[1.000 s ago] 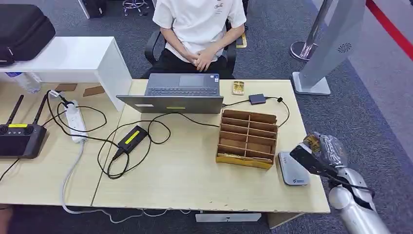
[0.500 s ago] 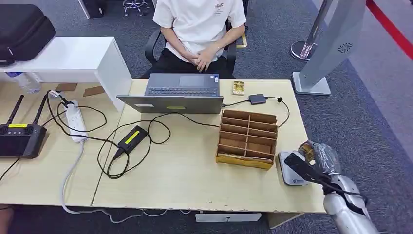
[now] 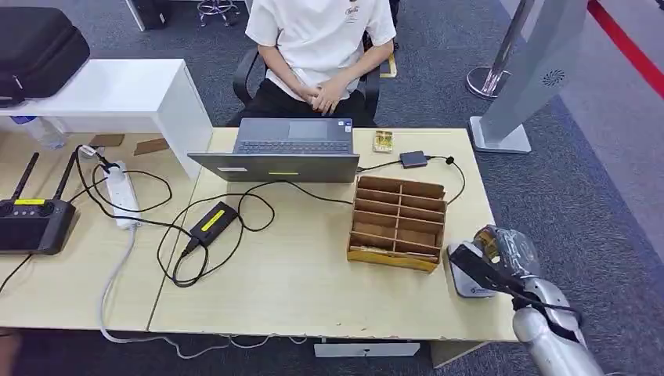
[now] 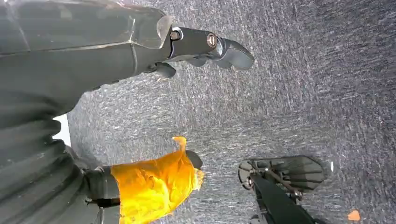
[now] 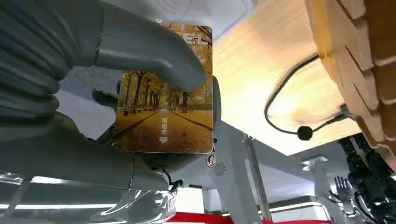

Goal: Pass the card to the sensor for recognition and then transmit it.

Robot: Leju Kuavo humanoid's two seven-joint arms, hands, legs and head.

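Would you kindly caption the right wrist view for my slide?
Right hand pinching a card printed with an autumn avenue.

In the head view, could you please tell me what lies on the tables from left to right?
Controller → power strip → power adapter → laptop → wooden organizer → sensor.

Your right hand [image 3: 501, 254] sits at the end of a bent silver arm, thumb [image 5: 140, 49] pressed flat on the card [image 5: 166, 109] it grips, while your left hand [image 4: 154, 186] hangs with fingers apart, holding nothing.
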